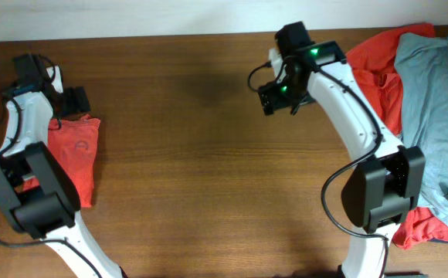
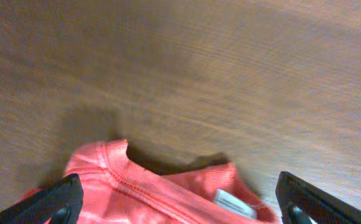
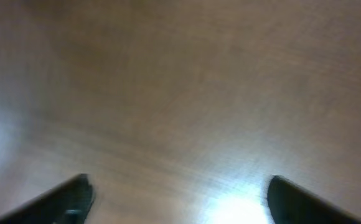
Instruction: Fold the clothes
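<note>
A folded orange-red T-shirt (image 1: 76,158) with a small dark round print lies at the table's left edge. My left gripper (image 1: 75,103) hovers over its far end, jaws wide open. In the left wrist view the shirt's collar (image 2: 162,196) and white label (image 2: 233,203) lie between the spread fingers (image 2: 59,200), untouched. My right gripper (image 1: 274,97) hangs open over bare wood at the centre-right; the right wrist view shows only table between its fingertips (image 3: 68,199). The rest of the clothes are heaped at the right: a crumpled orange-red T-shirt (image 1: 372,69) and a grey-blue T-shirt (image 1: 436,116) draped over it.
The brown wooden table (image 1: 201,170) stretches between the two arms. The right arm's elbow is beside the pile, with more orange-red cloth (image 1: 425,228) behind it. The left arm's elbow (image 1: 35,193) overlaps the folded shirt's near left side.
</note>
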Available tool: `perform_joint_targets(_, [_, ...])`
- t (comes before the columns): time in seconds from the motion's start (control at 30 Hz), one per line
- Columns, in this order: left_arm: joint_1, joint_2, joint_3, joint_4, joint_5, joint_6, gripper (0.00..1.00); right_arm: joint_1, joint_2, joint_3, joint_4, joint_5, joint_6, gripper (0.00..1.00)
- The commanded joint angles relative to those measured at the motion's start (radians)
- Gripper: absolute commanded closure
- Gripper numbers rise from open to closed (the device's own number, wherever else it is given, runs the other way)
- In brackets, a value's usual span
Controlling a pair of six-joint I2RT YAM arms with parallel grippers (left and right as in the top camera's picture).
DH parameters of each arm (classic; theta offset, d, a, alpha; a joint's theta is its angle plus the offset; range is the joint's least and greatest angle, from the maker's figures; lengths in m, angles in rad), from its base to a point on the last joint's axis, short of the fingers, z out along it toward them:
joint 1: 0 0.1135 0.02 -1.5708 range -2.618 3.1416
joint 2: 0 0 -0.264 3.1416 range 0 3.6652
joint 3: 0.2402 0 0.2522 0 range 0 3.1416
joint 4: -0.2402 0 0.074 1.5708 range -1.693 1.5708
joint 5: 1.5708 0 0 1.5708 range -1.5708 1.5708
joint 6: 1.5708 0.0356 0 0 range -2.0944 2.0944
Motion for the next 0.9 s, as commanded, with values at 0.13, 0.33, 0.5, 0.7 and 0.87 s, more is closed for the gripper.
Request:
perform_joint_targets(0.13, [-0.166, -0.147, 0.037, -0.124, 0.024, 0.021, 0.01, -0.164, -0.028, 0.057, 0.053, -0.014, 0.031, 0.01])
perform_joint_targets(0.33, [-0.224, -0.157, 0.038, -0.188, 0.041, 0.018, 0.01, -0.248, -0.029, 0.057, 0.032, -0.039, -0.014, 0.01])
perform_joint_targets(0.5, [-0.224, -0.226, 0.037, -0.304, 0.145, 0.046, 0.01, -0.294, -0.082, 0.056, -0.044, -0.053, -0.014, 0.01])
perform_joint_targets(0.7, [-0.226, -0.343, 0.001, -0.320, 0.216, 0.093, 0.01, -0.314, -0.191, 0.032, -0.071, -0.052, -0.014, 0.01])
perform_joint_targets(0.87, [-0.226, -0.533, -0.190, -0.238, 0.216, 0.093, 0.01, -0.320, -0.367, -0.093, -0.014, -0.050, -0.014, 0.01])
